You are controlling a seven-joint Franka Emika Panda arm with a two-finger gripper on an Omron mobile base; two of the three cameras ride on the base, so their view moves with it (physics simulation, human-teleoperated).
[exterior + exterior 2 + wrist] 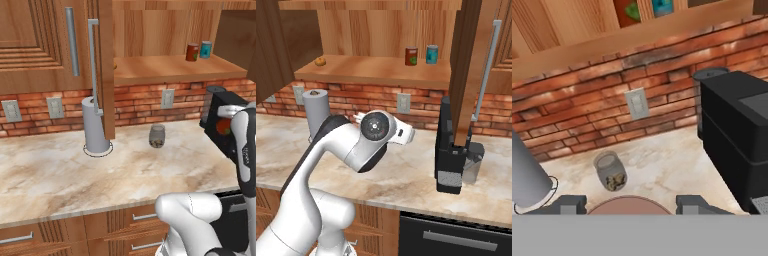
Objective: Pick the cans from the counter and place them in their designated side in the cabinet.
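The gripper (632,206) is closed on one of the two cans: in the hand view a rounded reddish can top (630,206) sits squarely between the two dark fingertips (571,204), and in the left base view a patch of red with a green mark, the held can (223,126), shows beside the white hand. That patch is small and part hidden, so how deep the can sits in the jaws is a guess.

The can looks small, stiff and light, a short metal cylinder with a smooth painted wall. Such a wall is likely slippery, so a grip across the middle of its side, as here, suits it best; it should not crush or break.

The other red can (411,56) already stands on the cabinet shelf (376,70), above and ahead of the gripper, just beside a teal-blue can (431,54). Below and ahead of the gripper a glass jar (610,172) rests on the bench (60,170), well apart from the hand. A black appliance (737,135) stands close on one side of the gripper, and a grey paper-towel roll (95,125) farther off on the other.
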